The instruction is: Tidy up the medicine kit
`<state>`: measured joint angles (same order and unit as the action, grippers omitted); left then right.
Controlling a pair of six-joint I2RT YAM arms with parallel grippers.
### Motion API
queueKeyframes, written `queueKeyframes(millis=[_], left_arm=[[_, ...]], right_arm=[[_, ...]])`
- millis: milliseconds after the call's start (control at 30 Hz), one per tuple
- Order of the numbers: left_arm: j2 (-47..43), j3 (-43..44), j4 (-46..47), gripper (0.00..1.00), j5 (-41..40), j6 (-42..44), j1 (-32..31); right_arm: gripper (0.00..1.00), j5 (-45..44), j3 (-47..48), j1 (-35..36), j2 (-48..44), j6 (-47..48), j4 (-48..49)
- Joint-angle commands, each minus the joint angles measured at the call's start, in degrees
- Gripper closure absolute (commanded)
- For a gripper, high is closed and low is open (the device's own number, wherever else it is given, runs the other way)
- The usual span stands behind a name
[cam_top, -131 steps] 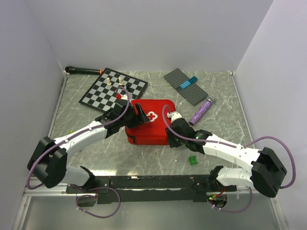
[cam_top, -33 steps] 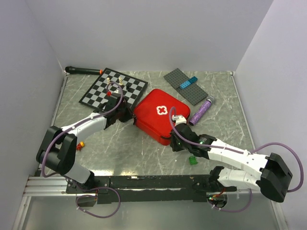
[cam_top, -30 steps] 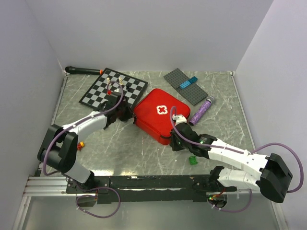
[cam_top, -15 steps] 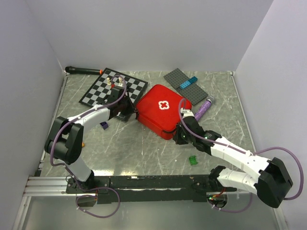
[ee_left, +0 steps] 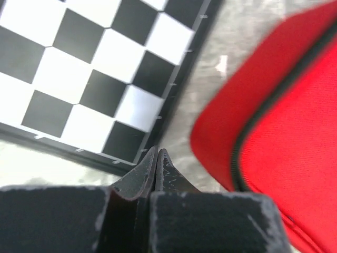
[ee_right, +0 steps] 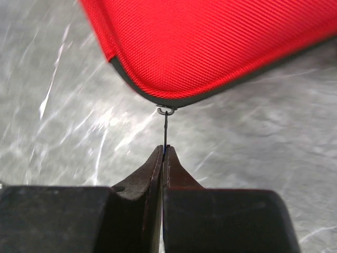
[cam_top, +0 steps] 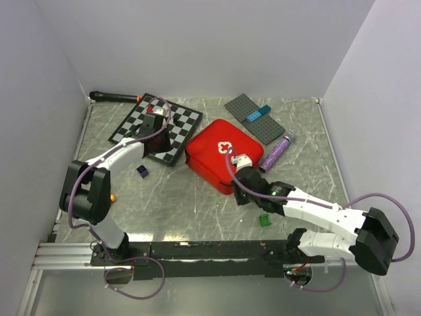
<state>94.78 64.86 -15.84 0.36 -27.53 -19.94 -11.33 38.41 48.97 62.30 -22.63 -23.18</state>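
Note:
The medicine kit [cam_top: 209, 157] is a red fabric zip case with a white cross, lying zipped shut at mid-table. My right gripper [cam_top: 238, 194] sits at its near corner. In the right wrist view the gripper [ee_right: 164, 148] is shut on the thin zipper pull [ee_right: 165, 126] hanging from the kit's corner [ee_right: 210, 47]. My left gripper [cam_top: 168, 153] hovers at the near corner of the chessboard, just left of the kit. In the left wrist view it [ee_left: 157, 151] is shut with nothing in it, and the kit's edge [ee_left: 295, 132] lies to its right.
A black-and-white chessboard [cam_top: 135, 122] with a few pieces lies at back left, a black marker [cam_top: 113, 97] behind it. A grey baseplate [cam_top: 260, 125] with a blue brick [cam_top: 258, 113] and a purple tube [cam_top: 276, 151] lie right of the kit. A small green block [cam_top: 264, 220] and a small purple block [cam_top: 142, 171] rest nearer.
The left gripper shut fully and drew back from the kit toward the chessboard, uncovering the purple block. The kit shifted slightly, and the right gripper shut at its near corner.

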Motion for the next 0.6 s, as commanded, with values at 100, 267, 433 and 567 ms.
queueKeyframes(millis=[100,267,433,567], left_arm=[[-3.3,1.7,-4.6,0.84,-4.7,-1.5,0.2],[-11.9,-6.8,2.8,0.55,5.2,-8.8,0.0],[-18.8,-15.6,14.8,0.39,12.4,-17.0,-6.0],[-15.3,-12.6,17.6,0.37,10.8,-17.8,-14.7]], right_arm=[[1.00,-2.1,3.9,11.7,4.7,-1.9,-4.9],[1.00,-2.4,8.3,17.5,9.6,-2.9,-4.9],[1.00,-2.8,9.8,19.3,12.8,-2.8,-3.9],[1.00,-3.6,8.2,19.3,12.4,-3.0,-3.7]])
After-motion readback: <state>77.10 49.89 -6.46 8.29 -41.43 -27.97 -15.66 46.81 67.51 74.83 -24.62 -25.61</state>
